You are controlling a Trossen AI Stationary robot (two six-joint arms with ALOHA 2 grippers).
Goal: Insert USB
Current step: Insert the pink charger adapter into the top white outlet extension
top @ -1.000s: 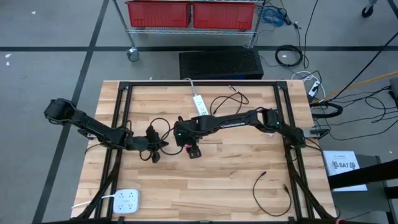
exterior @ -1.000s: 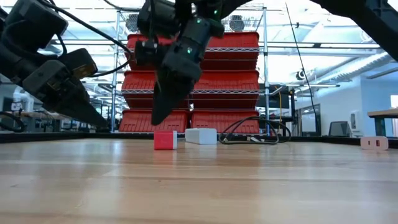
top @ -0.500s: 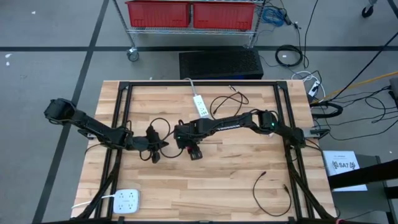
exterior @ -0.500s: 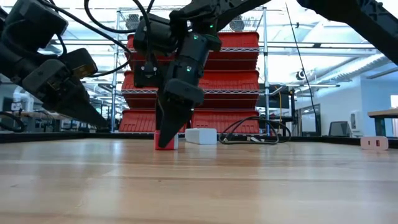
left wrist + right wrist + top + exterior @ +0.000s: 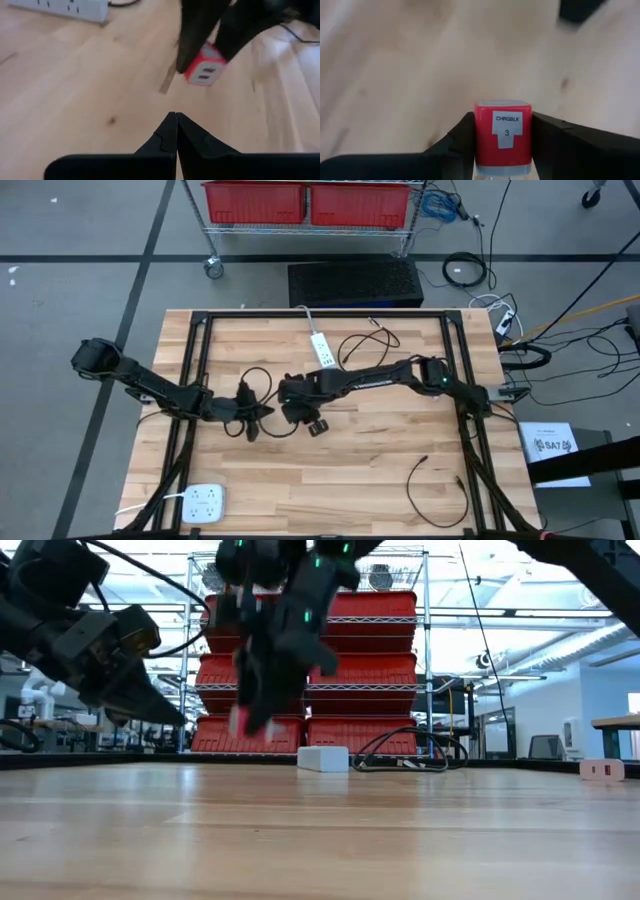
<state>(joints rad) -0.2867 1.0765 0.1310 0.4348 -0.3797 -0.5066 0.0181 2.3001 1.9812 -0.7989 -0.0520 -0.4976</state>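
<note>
Overhead, the pale plank table stood on grey floor, red bins shelved beyond its far edge. Near the table's middle, the right gripper clamped a red charger block labelled "CHRGBLK 3", lifted clear. Beside it, the left gripper was pinched closed, holding nothing visible.

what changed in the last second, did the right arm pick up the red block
Yes. The right gripper came down over the red charger block, closed its jaws on it and lifted it off the table. The left gripper stayed shut to its left, and the white power strip did not move.
</note>
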